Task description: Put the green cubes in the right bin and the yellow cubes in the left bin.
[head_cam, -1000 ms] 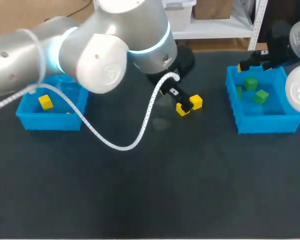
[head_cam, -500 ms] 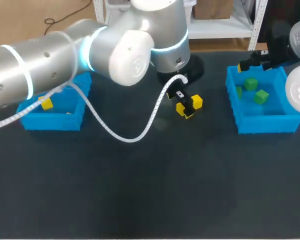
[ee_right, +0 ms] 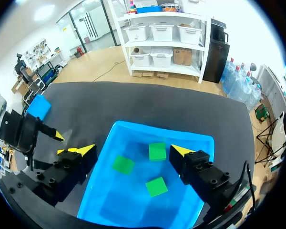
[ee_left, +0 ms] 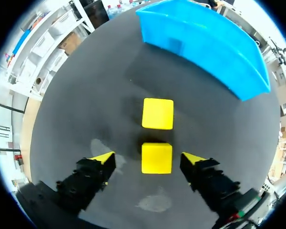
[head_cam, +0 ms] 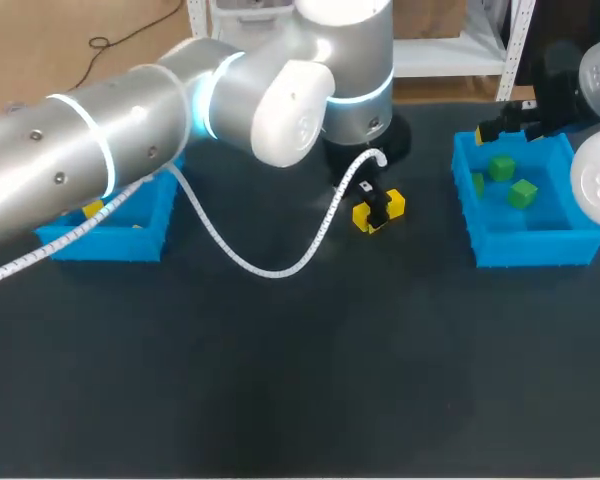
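Two yellow cubes lie side by side mid-table. My left gripper (ee_left: 148, 160) is open and straddles the near yellow cube (ee_left: 157, 158), with a gap on each side. The second yellow cube (ee_left: 158, 113) lies just ahead of it, toward the right bin (ee_left: 205, 43). In the head view the left gripper (head_cam: 375, 208) stands over both cubes (head_cam: 393, 203). My right gripper (ee_right: 132, 150) hangs open above the right bin (ee_right: 162, 130), which holds three green cubes (ee_right: 157, 151). The left bin (head_cam: 100, 245) holds a yellow cube (head_cam: 92, 210), mostly hidden behind my left arm.
My left arm (head_cam: 180, 110) and its white cable (head_cam: 270, 268) stretch from the left bin across to the table's middle. The right bin (head_cam: 530, 250) stands at the far right with green cubes (head_cam: 523, 192) inside. Dark tabletop (head_cam: 300, 380) spreads toward the front.
My left arm has swung to the right and now covers more of the left bin. Its gripper has shifted a little to the right at the two yellow cubes. The right arm has not moved.
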`<state>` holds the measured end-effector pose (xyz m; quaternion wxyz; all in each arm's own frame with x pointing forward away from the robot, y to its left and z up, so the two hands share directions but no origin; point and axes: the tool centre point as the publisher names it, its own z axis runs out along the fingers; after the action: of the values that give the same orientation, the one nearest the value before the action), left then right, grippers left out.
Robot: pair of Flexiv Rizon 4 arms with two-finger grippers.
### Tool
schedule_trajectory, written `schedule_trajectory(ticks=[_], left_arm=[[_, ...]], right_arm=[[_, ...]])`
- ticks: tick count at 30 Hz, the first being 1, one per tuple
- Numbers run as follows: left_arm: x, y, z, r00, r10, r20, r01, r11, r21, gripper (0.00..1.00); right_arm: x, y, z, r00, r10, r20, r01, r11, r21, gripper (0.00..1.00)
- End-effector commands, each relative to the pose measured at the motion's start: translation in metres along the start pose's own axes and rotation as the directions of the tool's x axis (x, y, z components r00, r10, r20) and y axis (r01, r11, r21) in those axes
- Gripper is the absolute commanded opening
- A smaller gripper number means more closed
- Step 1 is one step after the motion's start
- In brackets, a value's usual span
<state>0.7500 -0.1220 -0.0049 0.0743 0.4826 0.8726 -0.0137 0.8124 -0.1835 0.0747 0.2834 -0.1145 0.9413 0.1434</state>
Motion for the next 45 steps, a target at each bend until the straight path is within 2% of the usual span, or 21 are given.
schedule_trajectory(ticks=[1,8,13,16,20,24,30,35,41,42,43,44,45], left_arm=[[-0.003,0.001,0.002,1.000,-0.001,-0.017,0.001,1.000,-0.002,0.00],[0.002,0.003,0.000,1.000,-0.016,-0.003,0.016,1.000,0.003,0.00],[0.006,0.010,-0.015,0.998,-0.040,0.041,0.040,0.999,-0.006,0.00],[0.015,0.024,-0.036,0.994,-0.073,0.086,0.076,0.997,-0.031,0.00],[0.036,0.052,-0.072,0.977,-0.141,0.160,0.156,0.984,-0.082,0.00],[0.069,0.083,-0.104,0.949,-0.228,0.217,0.260,0.957,-0.132,0.00],[0.141,0.126,-0.132,0.907,-0.350,0.234,0.398,0.893,-0.210,0.00],[0.203,0.154,-0.137,0.851,-0.472,0.228,0.520,0.816,-0.253,0.00],[0.263,0.172,-0.144,0.767,-0.595,0.241,0.642,0.712,-0.286,0.00],[0.271,0.173,-0.143,0.760,-0.607,0.229,0.649,0.701,-0.295,0.00],[0.277,0.175,-0.141,0.769,-0.607,0.200,0.637,0.704,-0.314,0.00],[0.281,0.175,-0.138,0.791,-0.586,0.175,0.606,0.714,-0.350,0.00],[0.285,0.175,-0.137,0.800,-0.578,0.162,0.588,0.700,-0.405,0.27]], right_arm=[[0.001,0.000,-0.001,1.000,0.000,0.001,0.000,1.000,0.003,1.00],[0.001,0.000,-0.001,1.000,0.000,0.001,0.000,1.000,0.003,1.00],[0.001,0.000,-0.001,1.000,0.000,0.001,0.000,1.000,0.003,1.00],[0.001,0.000,-0.001,1.000,0.000,0.001,0.000,1.000,0.003,1.00],[0.001,0.000,-0.001,1.000,0.000,0.001,0.000,1.000,0.003,1.00],[0.001,0.000,-0.001,1.000,0.000,0.001,0.000,1.000,0.003,1.00],[0.001,0.000,-0.001,1.000,0.000,0.001,0.000,1.000,0.003,1.00],[0.001,0.000,-0.001,1.000,0.000,0.001,0.000,1.000,0.003,1.00],[0.001,0.000,-0.001,1.000,0.000,0.001,0.000,1.000,0.003,1.00],[0.001,0.000,-0.001,1.000,0.000,0.001,0.000,1.000,0.003,1.00],[0.001,0.000,-0.001,1.000,0.000,0.001,0.000,1.000,0.003,1.00],[0.001,0.000,-0.001,1.000,0.000,0.001,0.000,1.000,0.003,1.00],[0.001,0.000,-0.001,1.000,0.000,0.001,0.000,1.000,0.003,1.00]])
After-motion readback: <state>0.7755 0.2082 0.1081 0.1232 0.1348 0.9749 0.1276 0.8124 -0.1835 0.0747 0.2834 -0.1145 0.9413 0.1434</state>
